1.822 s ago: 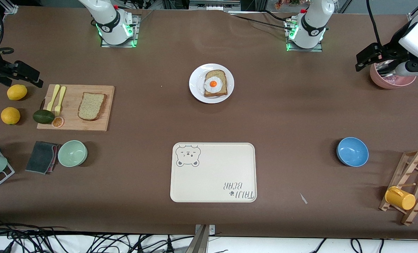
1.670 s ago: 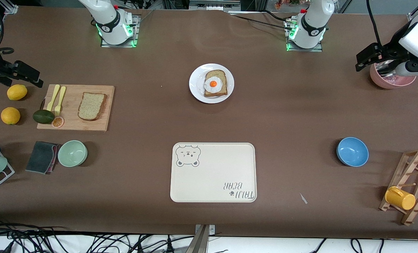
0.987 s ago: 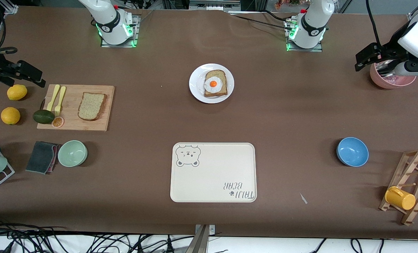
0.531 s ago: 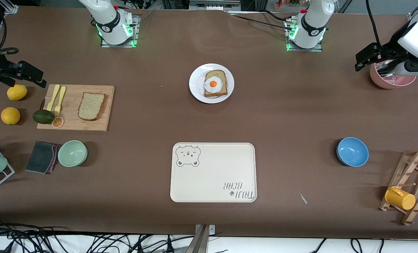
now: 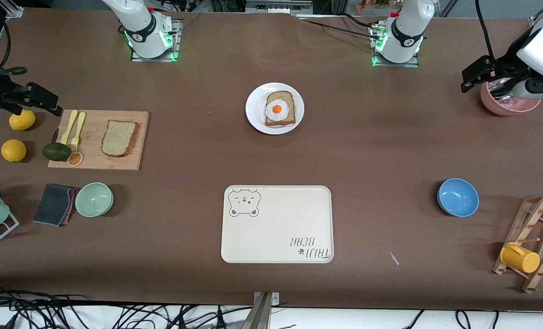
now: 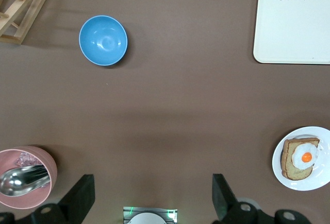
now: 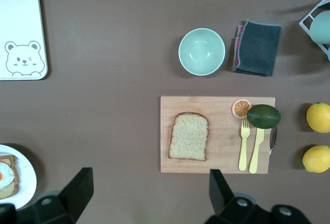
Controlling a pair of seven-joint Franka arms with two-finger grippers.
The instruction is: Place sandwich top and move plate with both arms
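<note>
The sandwich top lies flat on a wooden cutting board toward the right arm's end of the table; it also shows in the right wrist view. The plate sits mid-table near the arms' bases and carries a bread slice with a fried egg; its edge shows in both wrist views. My right gripper hangs open and empty high up beside the board, over the lemons. My left gripper hangs open and empty over a pink bowl.
A cream bear tray lies nearer the camera than the plate. A yellow fork and knife, an avocado and an orange slice sit on the board. Two lemons, a green bowl, a cloth, a blue bowl, a pink bowl and a mug rack stand around.
My right gripper has drifted a little toward the cutting board. The left gripper has barely moved. Nothing on the table has shifted.
</note>
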